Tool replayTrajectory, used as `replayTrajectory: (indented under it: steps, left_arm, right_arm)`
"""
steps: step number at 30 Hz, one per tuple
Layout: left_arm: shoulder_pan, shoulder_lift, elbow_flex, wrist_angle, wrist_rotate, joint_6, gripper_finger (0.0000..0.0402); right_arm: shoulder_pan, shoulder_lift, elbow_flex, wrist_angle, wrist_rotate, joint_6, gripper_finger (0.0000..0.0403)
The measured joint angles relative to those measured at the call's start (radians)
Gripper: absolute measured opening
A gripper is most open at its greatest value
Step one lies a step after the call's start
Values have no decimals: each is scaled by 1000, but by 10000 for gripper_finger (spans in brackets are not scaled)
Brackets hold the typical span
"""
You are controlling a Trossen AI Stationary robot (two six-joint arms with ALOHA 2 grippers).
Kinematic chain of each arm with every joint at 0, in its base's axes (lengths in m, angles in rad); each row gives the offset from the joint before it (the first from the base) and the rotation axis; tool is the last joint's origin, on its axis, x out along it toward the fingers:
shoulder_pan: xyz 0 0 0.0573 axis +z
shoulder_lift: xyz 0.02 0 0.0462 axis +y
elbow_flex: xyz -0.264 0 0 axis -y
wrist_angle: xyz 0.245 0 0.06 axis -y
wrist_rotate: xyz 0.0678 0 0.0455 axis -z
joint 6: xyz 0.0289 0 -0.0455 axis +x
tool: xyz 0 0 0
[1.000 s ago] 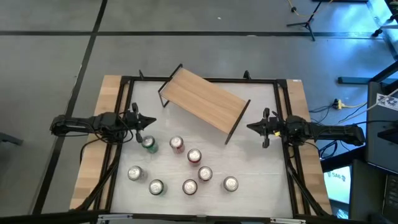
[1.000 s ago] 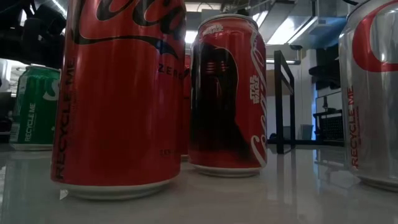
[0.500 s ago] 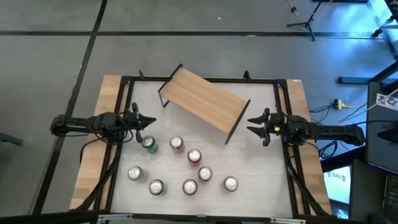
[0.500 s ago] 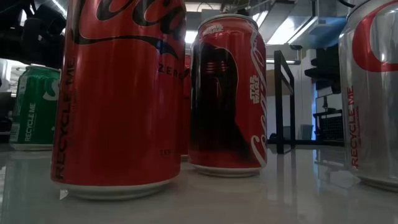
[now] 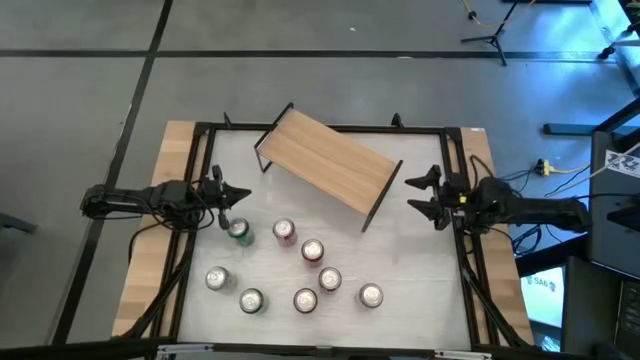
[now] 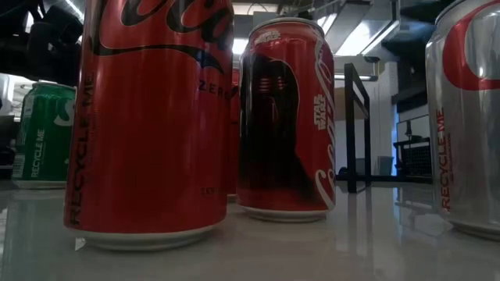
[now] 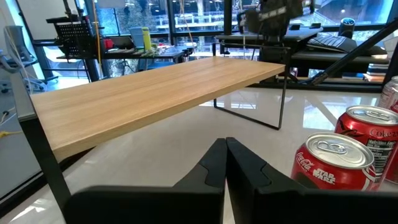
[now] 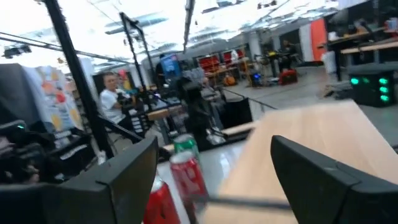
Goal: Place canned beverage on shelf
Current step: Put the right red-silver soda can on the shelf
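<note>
Beside the shelf [image 5: 328, 172], bare of cans: my right fingers [image 5: 426, 194] spread wide, empty; left fingers [image 5: 226, 197] pinched closed, empty, touching nothing. Cans [image 5: 312, 251] wait below. Approach step; next, reach and grasp one.

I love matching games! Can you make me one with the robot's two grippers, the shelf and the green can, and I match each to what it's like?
Things:
1. left gripper
2. right gripper
3. shelf
4. green can

Descriptions:
A. fingers spread open, near the shelf's end
B. light wood on thin black legs, sitting at a slant across the table
C. fingers closed together
D. stands on the table just in front of the left gripper

Right pairs: 1-C, 2-A, 3-B, 4-D
</note>
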Motion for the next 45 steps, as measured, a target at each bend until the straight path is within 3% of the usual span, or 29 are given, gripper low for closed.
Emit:
replayTrajectory:
  steps: [15,21,27,33,41,45]
  left_arm:
    - [0,0,0,-1,5,-13,0]
    - [0,0,0,-1,7,-79,0]
    - [0,0,0,-1,8,-79,0]
    - [0,0,0,-1,8,-79,0]
    - [0,0,0,-1,8,-79,0]
    - [0,0,0,-1,8,-79,0]
  right_arm:
    - [5,581,428,-225,-143,-28,299]
    - [121,818,661,-320,-152,-96,298]
    - [275,1013,910,-549,-49,-174,298]
    - [395,1159,1098,-834,53,-128,298]
    - [552,1253,1160,-903,71,22,298]
    - [628,1279,1160,-908,134,160,298]
